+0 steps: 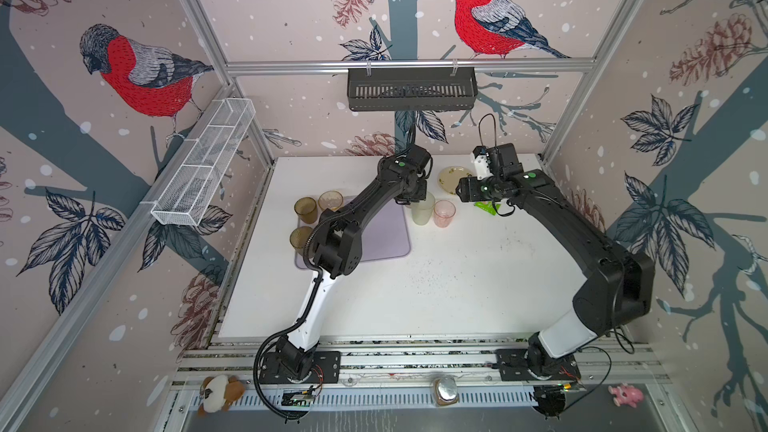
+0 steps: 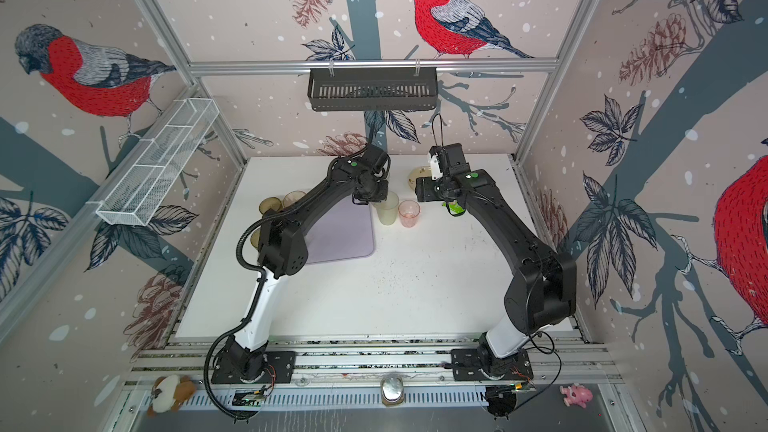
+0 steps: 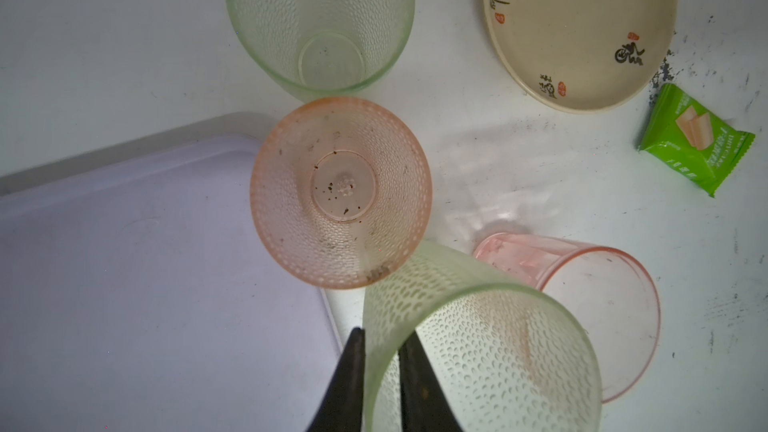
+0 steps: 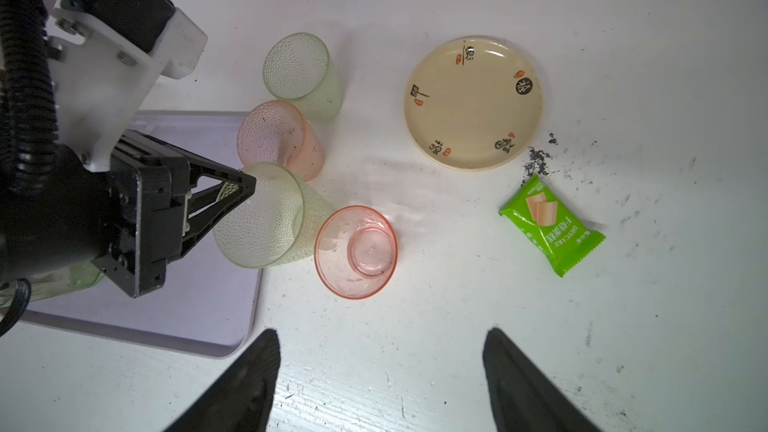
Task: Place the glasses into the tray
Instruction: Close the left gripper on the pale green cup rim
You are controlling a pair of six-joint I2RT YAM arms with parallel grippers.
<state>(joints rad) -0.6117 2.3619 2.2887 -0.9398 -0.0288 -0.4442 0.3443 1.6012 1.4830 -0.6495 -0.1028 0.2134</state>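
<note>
My left gripper (image 3: 382, 351) is closing on the rim of a pale greenish glass (image 3: 478, 347), one finger outside the wall and one inside. This glass (image 4: 266, 218) is at the corner of the lilac tray (image 4: 187, 297), next to a smooth pink glass (image 4: 357, 251). A dimpled pink glass (image 3: 340, 193) and another pale greenish glass (image 3: 320, 22) stand on the table just beyond. Two brown glasses (image 1: 305, 209) (image 1: 330, 200) and an amber glass (image 1: 301, 238) stand at the tray's left side. My right gripper (image 4: 380, 338) hangs open over bare table.
A cream plate (image 4: 473, 101) and a green snack packet (image 4: 548, 226) lie right of the glasses. A black slotted basket (image 1: 411, 89) hangs on the back wall and a white mesh basket (image 1: 203, 160) on the left wall. The left arm covers part of the tray.
</note>
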